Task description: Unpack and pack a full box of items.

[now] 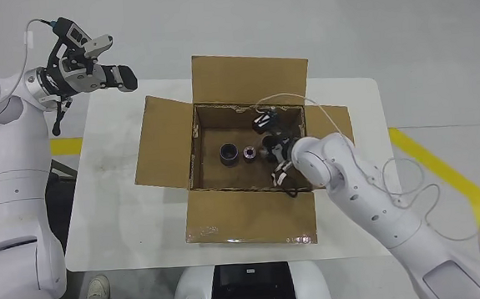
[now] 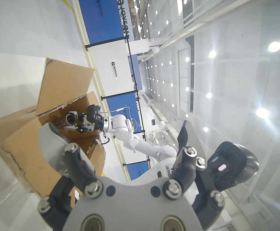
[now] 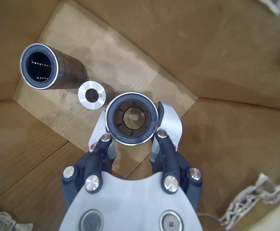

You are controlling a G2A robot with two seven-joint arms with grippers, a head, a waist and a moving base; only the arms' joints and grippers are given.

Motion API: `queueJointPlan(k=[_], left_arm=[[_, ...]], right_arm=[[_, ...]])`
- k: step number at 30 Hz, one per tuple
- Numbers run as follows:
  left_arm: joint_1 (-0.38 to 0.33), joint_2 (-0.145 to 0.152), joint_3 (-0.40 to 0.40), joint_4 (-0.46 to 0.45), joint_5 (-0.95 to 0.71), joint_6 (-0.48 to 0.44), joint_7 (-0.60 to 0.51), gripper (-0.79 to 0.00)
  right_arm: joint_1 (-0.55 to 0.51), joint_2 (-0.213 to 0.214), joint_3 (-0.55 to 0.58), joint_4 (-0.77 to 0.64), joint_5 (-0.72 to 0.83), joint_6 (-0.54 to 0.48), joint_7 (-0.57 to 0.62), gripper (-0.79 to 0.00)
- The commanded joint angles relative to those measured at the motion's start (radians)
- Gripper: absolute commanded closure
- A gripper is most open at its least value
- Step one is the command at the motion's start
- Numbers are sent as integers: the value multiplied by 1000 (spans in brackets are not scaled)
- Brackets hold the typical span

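Right gripper (image 3: 133, 120) grips a short linear bearing (image 3: 118, 119) low inside the cardboard box (image 1: 249, 216), just beside an aluminium sleeve (image 3: 92, 94) and a longer bearing (image 3: 43, 65). Left gripper (image 1: 123, 76) hangs wide open and empty outside the box. Three parts sit inside; judging by this, unpacking nears its end or packing begins.

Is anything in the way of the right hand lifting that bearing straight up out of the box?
Nothing visible. The right hand grips the bearing, and the box has its flaps folded outward, so the top is open. The small metal sleeve and the dark cylinder stand beside the bearing on the box floor, not above it.
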Motion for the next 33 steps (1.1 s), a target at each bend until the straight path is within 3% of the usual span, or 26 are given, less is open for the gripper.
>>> queueJointPlan(k=[1,5,9,18,21,29,33], left_arm=[[0,0,0,0,0,0,0,-785],[0,0,0,0,0,0,0,-785],[0,0,0,0,0,0,0,-785],[0,0,0,0,0,0,0,-785],[0,0,0,0,0,0,0,-785],[0,0,0,0,0,0,0,-785],[0,0,0,0,0,0,0,-785]], right_arm=[[1,-3,-4,6,-1,-4,3,-120],[2,-8,-8,14,0,-22,5,-262],[2,-12,-11,17,-2,-34,6,-354],[-5,-18,-6,13,-1,-66,5,-449],[-5,-18,2,-4,-3,-70,9,-529],[-31,-6,36,-151,-59,-98,52,-668],[-61,1,68,-244,-50,-113,67,-665]])
